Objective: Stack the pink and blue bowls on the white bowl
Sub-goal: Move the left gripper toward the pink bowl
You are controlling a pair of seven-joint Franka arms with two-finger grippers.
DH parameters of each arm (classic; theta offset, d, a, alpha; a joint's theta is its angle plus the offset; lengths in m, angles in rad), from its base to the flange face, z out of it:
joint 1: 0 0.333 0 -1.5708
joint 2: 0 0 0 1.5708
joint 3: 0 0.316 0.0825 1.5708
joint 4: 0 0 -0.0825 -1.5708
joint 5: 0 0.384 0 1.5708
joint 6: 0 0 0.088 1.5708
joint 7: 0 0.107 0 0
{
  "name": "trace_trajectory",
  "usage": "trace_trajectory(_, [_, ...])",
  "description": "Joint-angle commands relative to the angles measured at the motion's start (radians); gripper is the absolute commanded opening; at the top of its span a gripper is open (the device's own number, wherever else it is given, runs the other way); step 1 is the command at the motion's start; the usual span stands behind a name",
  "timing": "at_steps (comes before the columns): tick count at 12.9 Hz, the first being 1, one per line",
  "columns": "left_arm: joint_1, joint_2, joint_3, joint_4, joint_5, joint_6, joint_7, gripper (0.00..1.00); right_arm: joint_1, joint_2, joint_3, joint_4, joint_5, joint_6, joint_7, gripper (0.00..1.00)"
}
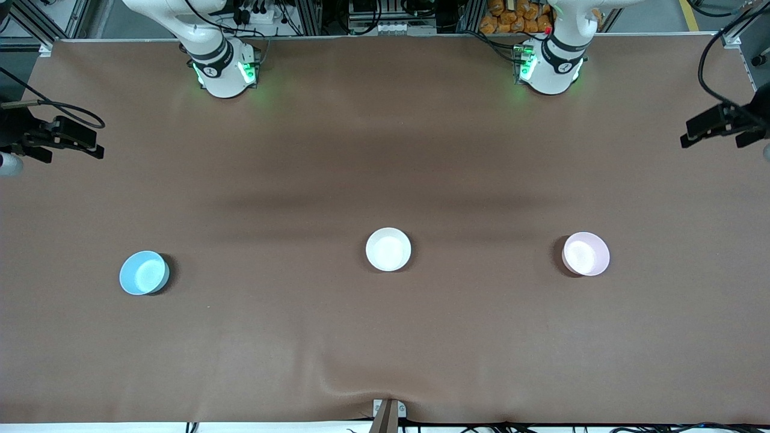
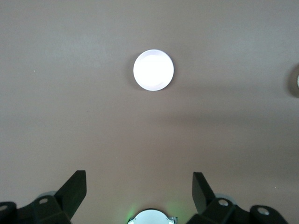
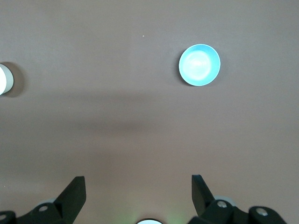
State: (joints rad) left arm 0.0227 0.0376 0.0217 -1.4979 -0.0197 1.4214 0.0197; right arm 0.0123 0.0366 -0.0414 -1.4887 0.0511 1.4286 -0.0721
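The white bowl point(image 1: 388, 249) stands mid-table. The pale pink bowl point(image 1: 586, 254) stands toward the left arm's end and the sky blue bowl point(image 1: 144, 272) toward the right arm's end, all three upright and apart. My left gripper point(image 2: 138, 175) is open and empty, high over the table near its own base. The pink bowl point(image 2: 153, 70) looks washed out almost white below it, with the white bowl's rim point(image 2: 295, 80) at the picture's edge. My right gripper point(image 3: 138, 178) is open and empty, high near its base. It sees the blue bowl point(image 3: 199, 64) and the white bowl's rim point(image 3: 4, 80).
The brown table cover point(image 1: 385, 337) has a wrinkle at the edge nearest the front camera. My black grippers hang over the right arm's end point(image 1: 54, 139) and the left arm's end point(image 1: 722, 123) of the table. The arm bases point(image 1: 224, 72) point(image 1: 550, 69) stand along the top.
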Motion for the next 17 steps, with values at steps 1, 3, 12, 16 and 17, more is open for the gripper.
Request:
trace_trajectory(1, [0.025,0.079,-0.002,0.013,0.021,0.023,0.008,1.00,-0.003,-0.023,0.002,-0.024,0.006,0.009,-0.005,1.00])
trace_trajectory(3, [0.023,0.142,0.000,0.013,0.110,0.031,0.008,1.00,-0.003,-0.023,0.000,-0.024,0.006,0.009,-0.005,1.00])
trace_trajectory(12, [0.066,0.404,-0.009,-0.034,0.089,0.414,0.051,1.00,-0.005,-0.024,0.000,-0.024,0.004,0.004,-0.006,1.00])
trace_trajectory(16, [0.062,0.409,-0.011,-0.206,0.084,0.625,0.032,1.00,-0.014,-0.024,-0.005,-0.019,-0.007,0.007,-0.005,1.00])
trace_trajectory(17, [0.060,0.419,-0.009,-0.229,0.084,0.671,0.032,1.00,-0.020,-0.024,-0.006,-0.016,-0.007,0.007,-0.005,1.00])
